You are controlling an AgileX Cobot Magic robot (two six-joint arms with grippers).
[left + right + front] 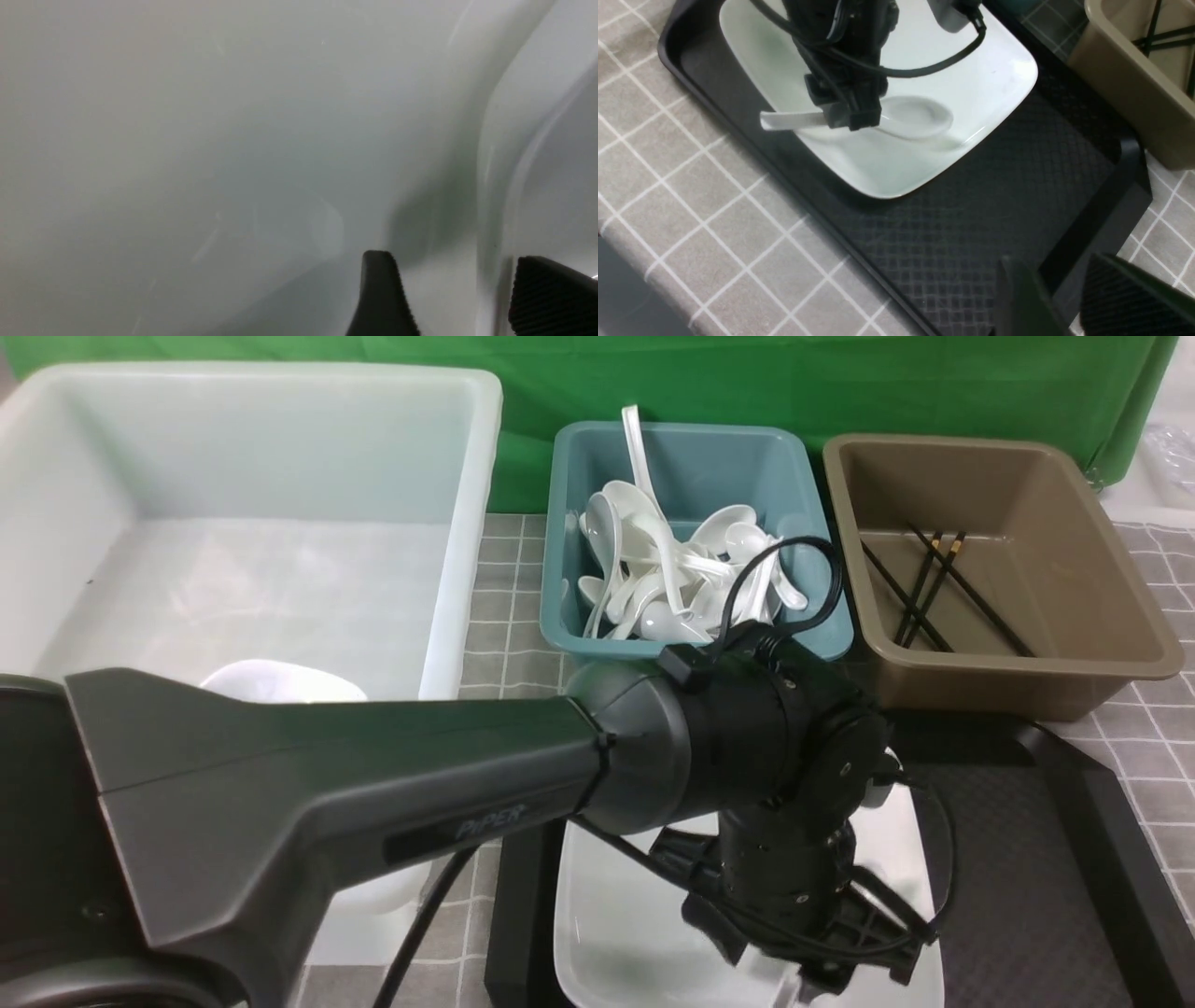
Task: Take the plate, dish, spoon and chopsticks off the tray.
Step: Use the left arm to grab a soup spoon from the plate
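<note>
The white square plate [616, 915] lies on the black tray [1027, 859], toward its left side. The white spoon [915, 116] lies on the plate [994, 79], handle sticking out over the plate's edge. My left gripper [845, 116] points down at the spoon's neck, jaws apart on either side of it. In the left wrist view the left gripper [451, 280] is just above the plate's surface [187, 140], with a white raised edge running between the fingers. My right gripper [1057, 280] is open and empty above the tray's [971, 224] corner rim. No chopsticks show on the tray.
A large translucent white tub [233, 448] at the left holds a white dish [280, 681], partly hidden by my left arm. A teal bin [695, 476] holds several white spoons. A brown bin [1102, 523] holds black chopsticks [934, 588]. A grey checked cloth covers the table.
</note>
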